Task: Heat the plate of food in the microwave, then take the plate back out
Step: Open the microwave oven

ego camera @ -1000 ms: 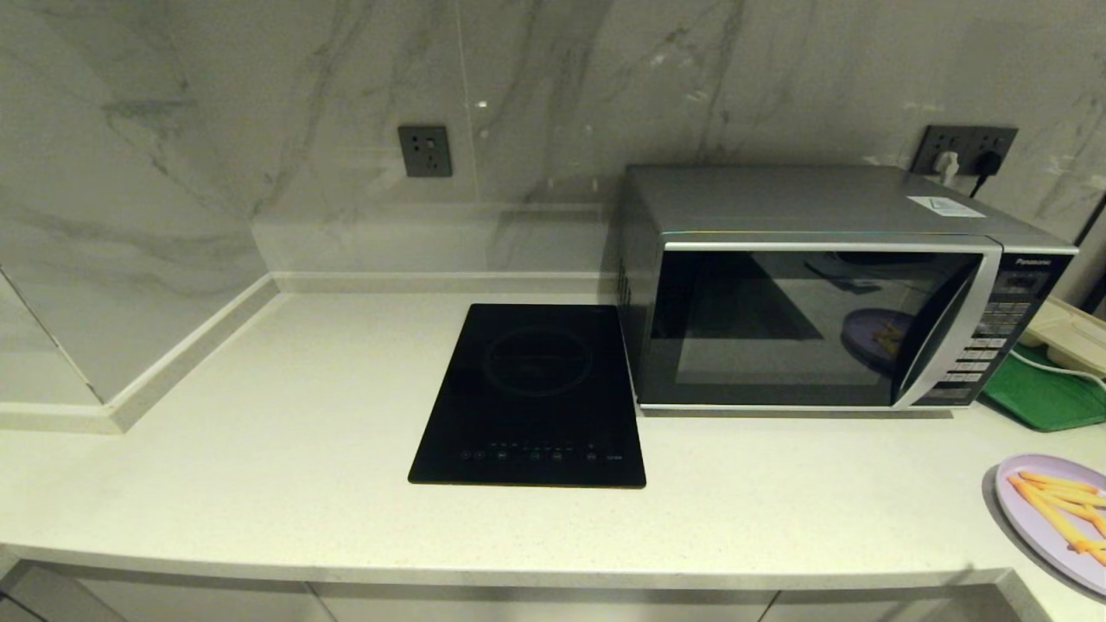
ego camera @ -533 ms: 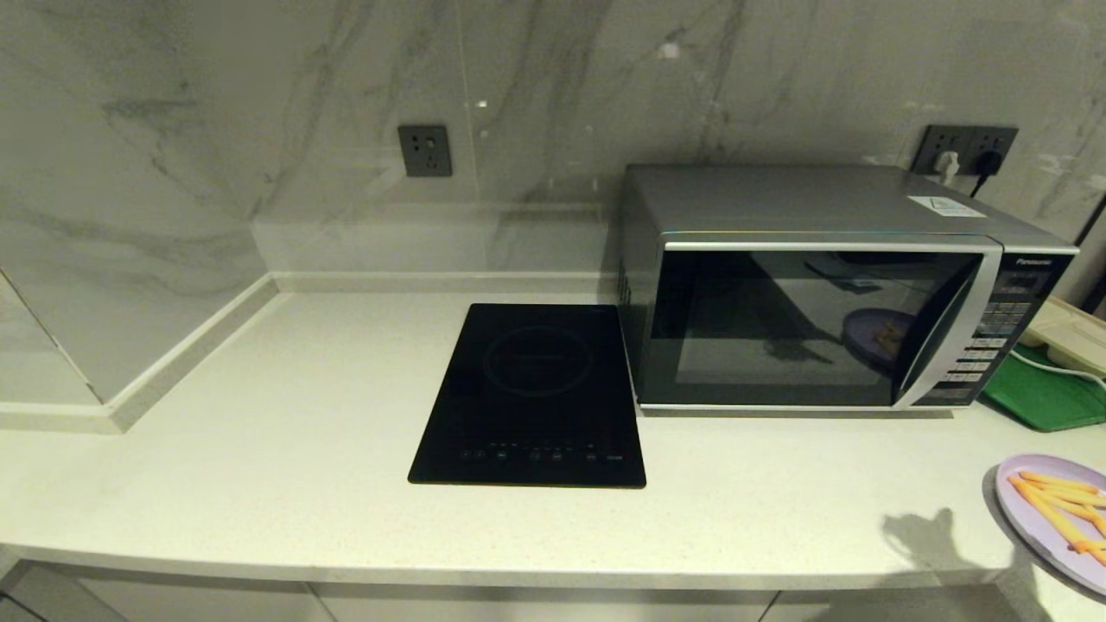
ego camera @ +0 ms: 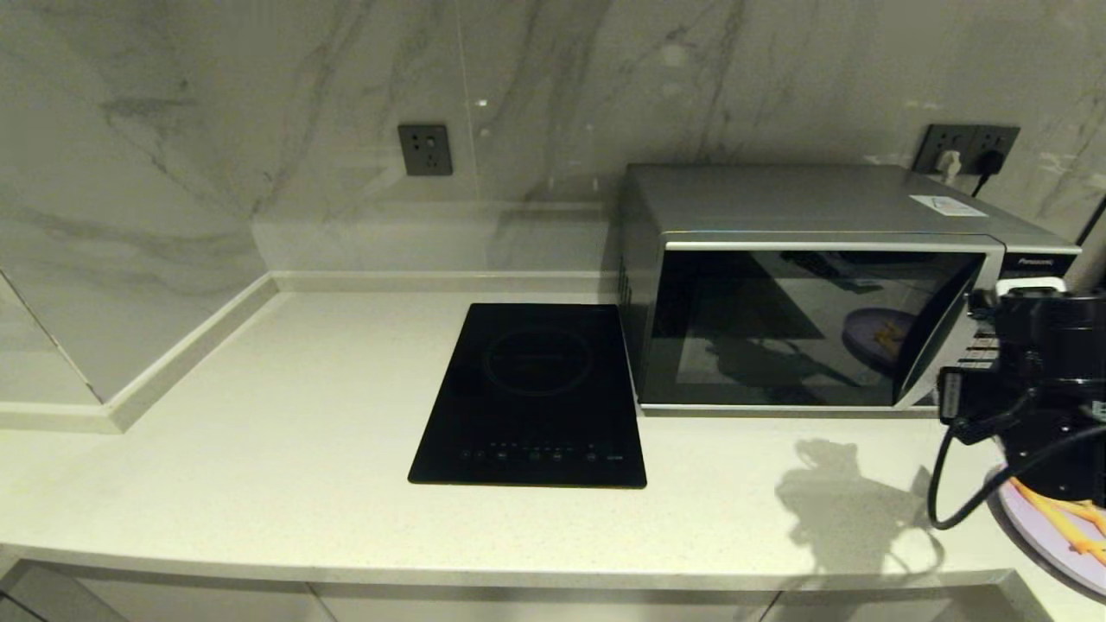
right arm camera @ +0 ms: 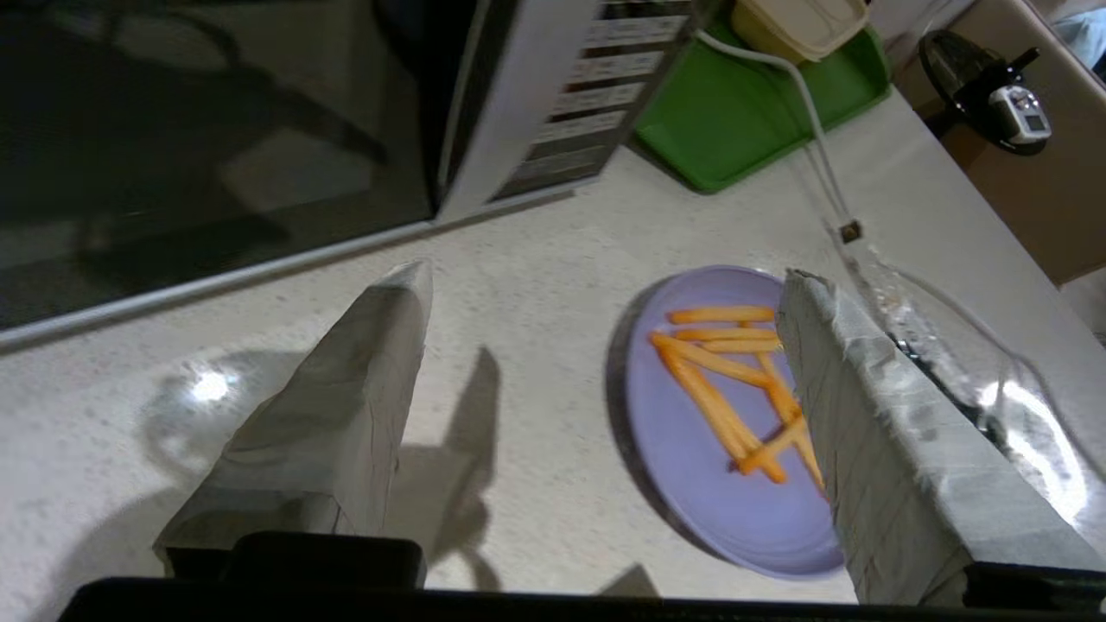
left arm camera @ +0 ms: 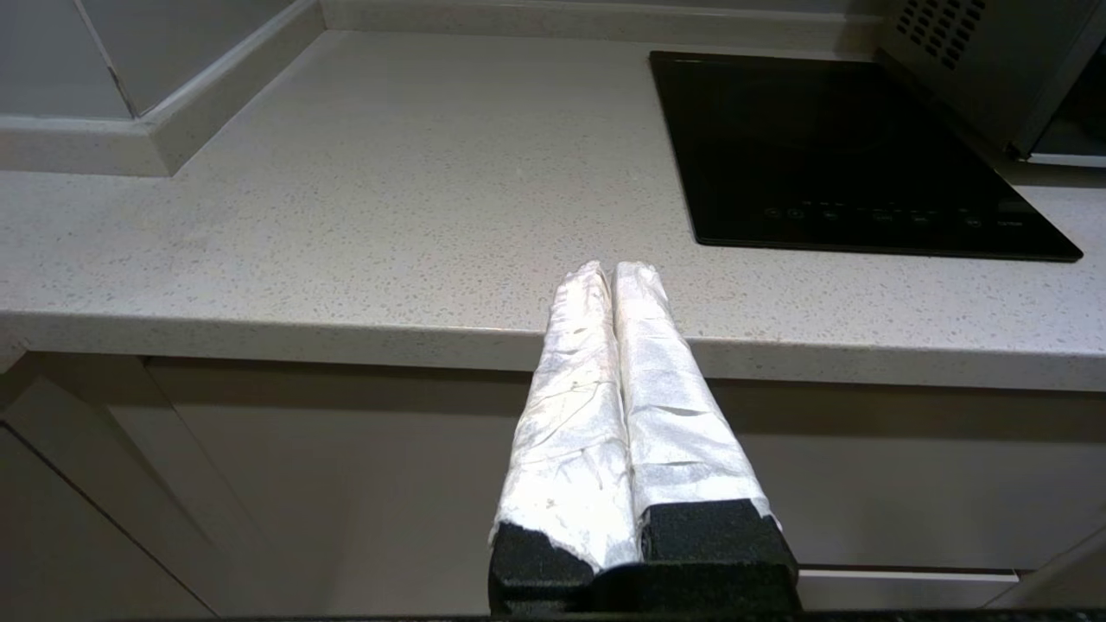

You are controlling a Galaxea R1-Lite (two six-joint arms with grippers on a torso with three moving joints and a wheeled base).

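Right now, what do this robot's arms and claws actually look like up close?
The right arm's wrist is a chunky black block with a white tab on top and a black cable looping below. The right gripper has two long wedge-shaped fingers wrapped in pale grey-white tape. The left gripper has the same taped fingers on a black base.

Lilac plate [right arm camera: 691,449], orange fries [right arm camera: 717,380], green tray [right arm camera: 743,112].

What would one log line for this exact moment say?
right hand: open, above counter by plate of food, holding nothing | left hand: shut, parked at counter edge | microwave: door closed | plate: on counter
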